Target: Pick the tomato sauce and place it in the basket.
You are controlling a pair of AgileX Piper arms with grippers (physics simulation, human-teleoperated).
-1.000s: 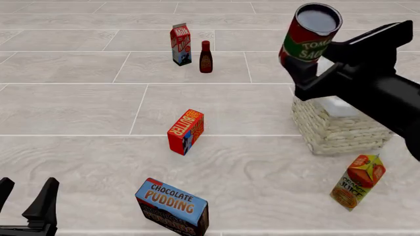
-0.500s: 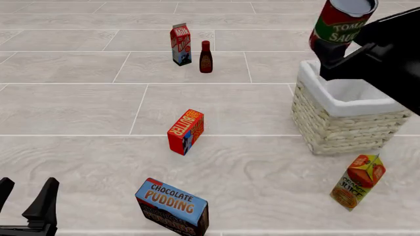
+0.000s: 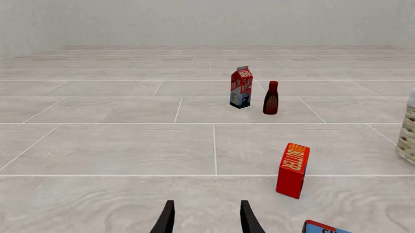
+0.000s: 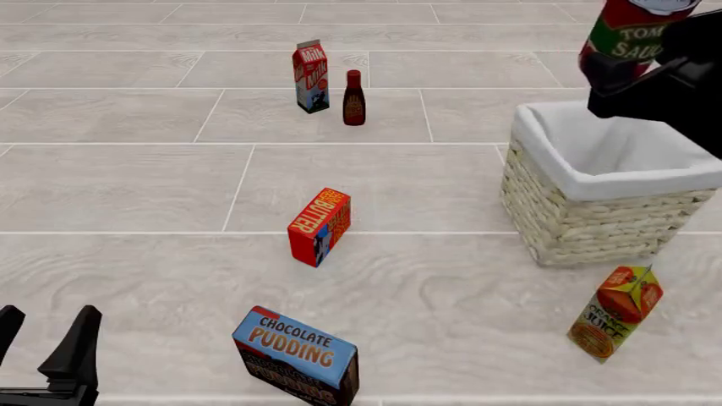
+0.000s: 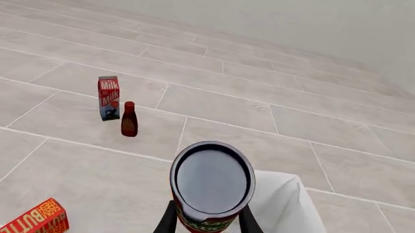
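The right gripper [image 5: 209,218] — clamped on the tomato sauce [image 4: 623,38] — hangs above the basket [image 4: 587,211]; left gripper [image 3: 206,218] low, jaws apart.

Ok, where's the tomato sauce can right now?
In the front view the tomato sauce is at the top right, held up in the right gripper above the far rim of the basket, not yet inside.

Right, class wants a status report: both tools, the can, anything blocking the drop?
Right tool shut on tomato sauce, held above basket far rim. Left tool open, idle, near edge. Basket opening unobstructed.
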